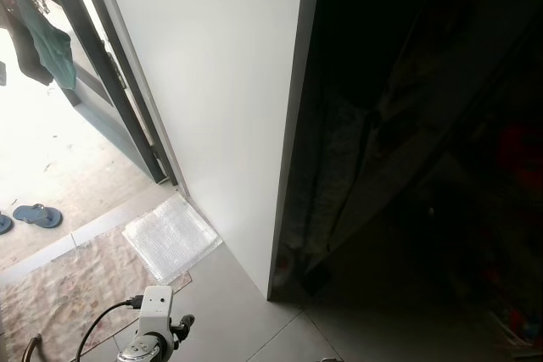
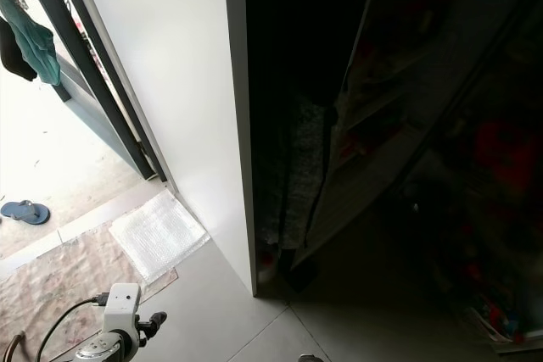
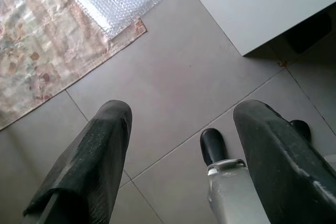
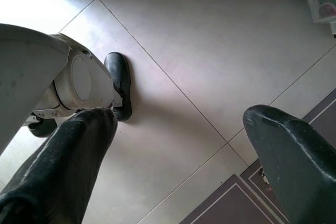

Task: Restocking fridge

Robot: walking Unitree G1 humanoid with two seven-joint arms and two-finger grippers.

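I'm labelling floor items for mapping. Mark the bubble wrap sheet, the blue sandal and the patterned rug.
bubble wrap sheet (image 1: 172,236): left eye view, middle of the sheet.
blue sandal (image 1: 37,215): left eye view, its strap.
patterned rug (image 1: 64,290): left eye view, bare middle area.

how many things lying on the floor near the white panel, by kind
blue sandals: 2
bubble wrap sheet: 1
patterned mat: 1
total: 4
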